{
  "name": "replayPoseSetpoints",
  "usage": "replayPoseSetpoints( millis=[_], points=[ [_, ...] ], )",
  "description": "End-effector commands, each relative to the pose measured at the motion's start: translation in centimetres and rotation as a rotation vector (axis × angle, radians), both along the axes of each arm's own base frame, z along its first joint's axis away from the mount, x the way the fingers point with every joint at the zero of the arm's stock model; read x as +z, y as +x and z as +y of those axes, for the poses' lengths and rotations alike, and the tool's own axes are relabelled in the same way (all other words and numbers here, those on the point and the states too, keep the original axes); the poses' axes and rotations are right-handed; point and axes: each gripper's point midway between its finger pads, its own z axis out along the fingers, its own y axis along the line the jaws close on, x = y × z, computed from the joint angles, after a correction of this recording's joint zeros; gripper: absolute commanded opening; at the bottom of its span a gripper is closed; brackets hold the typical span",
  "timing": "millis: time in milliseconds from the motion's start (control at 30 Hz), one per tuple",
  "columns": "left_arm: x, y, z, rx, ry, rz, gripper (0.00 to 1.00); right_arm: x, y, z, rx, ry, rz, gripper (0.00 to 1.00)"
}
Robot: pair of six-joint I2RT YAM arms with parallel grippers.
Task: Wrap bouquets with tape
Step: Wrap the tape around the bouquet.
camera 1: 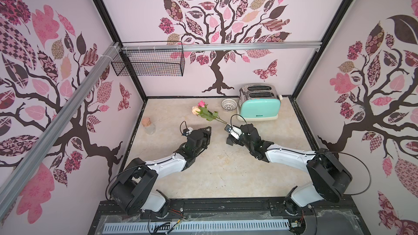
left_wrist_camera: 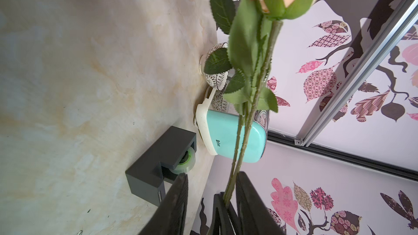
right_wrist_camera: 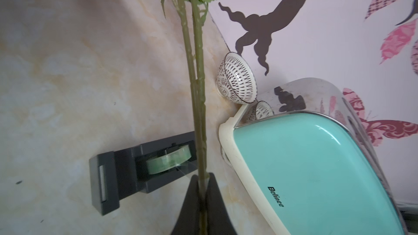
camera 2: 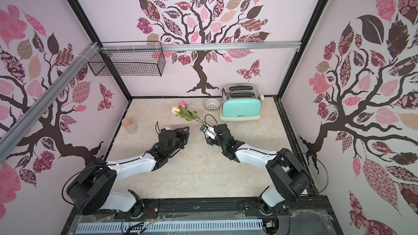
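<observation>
Your right gripper (right_wrist_camera: 203, 178) is clamped tight on the bouquet (camera 1: 204, 111) at its lower end, blooms pointing away. Your left gripper (left_wrist_camera: 213, 177) stands partly open, holding nothing, with the bouquet just ahead of it. The tape (right_wrist_camera: 168, 159) sits on the table (camera 1: 226, 172) beneath the right gripper.

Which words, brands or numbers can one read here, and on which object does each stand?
"Belinee": black letters on the mint-green side of the chrome-topped toaster, right wrist view.
In the other views this same print is too small or blurred to read.
No other text shows.
</observation>
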Motion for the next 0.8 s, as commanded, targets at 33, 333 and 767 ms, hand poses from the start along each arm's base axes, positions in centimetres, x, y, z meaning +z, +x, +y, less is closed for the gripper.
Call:
replayPoseSetpoints(
  millis=[33,333,767],
  points=[
    [0.3,-0.1,0.6,0.009,0.020,-0.014,0.38,2.4,1.3,-0.9,-0.078,-0.048,-0.148,0.00],
    [0.4,0.0,0.5,0.005,0.018,-0.022,0.38,3.4,1.9,-0.6,-0.095,-0.033,-0.190,0.00],
    [1.1,2.6,-5.4,-0.161,-0.094,-0.049,0.40,2.5,-0.6,0.9,0.033,0.076,-0.078,0.00]
  ],
)
